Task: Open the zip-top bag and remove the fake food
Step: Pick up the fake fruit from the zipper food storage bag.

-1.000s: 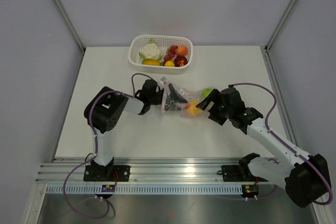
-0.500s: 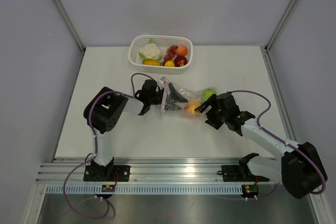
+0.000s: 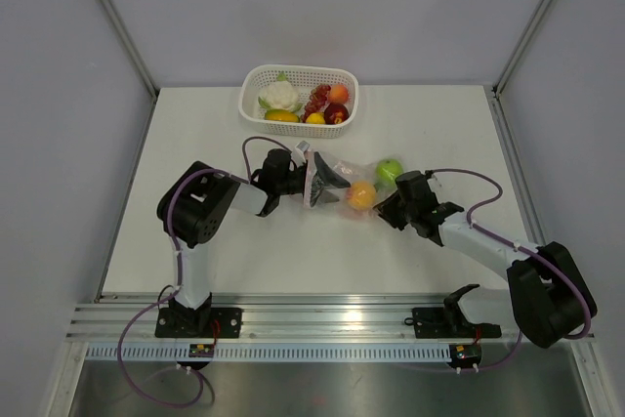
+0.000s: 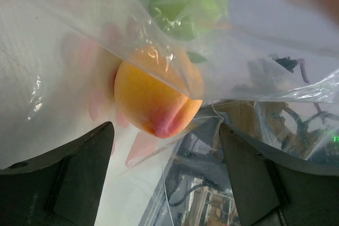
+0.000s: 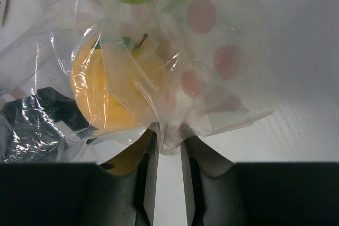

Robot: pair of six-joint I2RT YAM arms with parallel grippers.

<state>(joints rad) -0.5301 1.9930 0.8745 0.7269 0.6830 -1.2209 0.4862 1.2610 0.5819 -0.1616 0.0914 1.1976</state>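
Centre of the overhead view: the right gripper (image 5: 167, 135) pinches the zip-top bag (image 5: 222, 78) edge; the left gripper (image 4: 164, 146), fingers spread wide, faces the peach (image 4: 153, 96) inside.

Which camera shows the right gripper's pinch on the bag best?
Right wrist: the right gripper is closed on a fold of the zip-top bag, close to the orange fruit. Top external shows that gripper at the bag's right end, contact too small to judge. Left wrist gives no clear sight of it.

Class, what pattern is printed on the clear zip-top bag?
The zip-top bag carries faint pink dots, clearest in the right wrist view.
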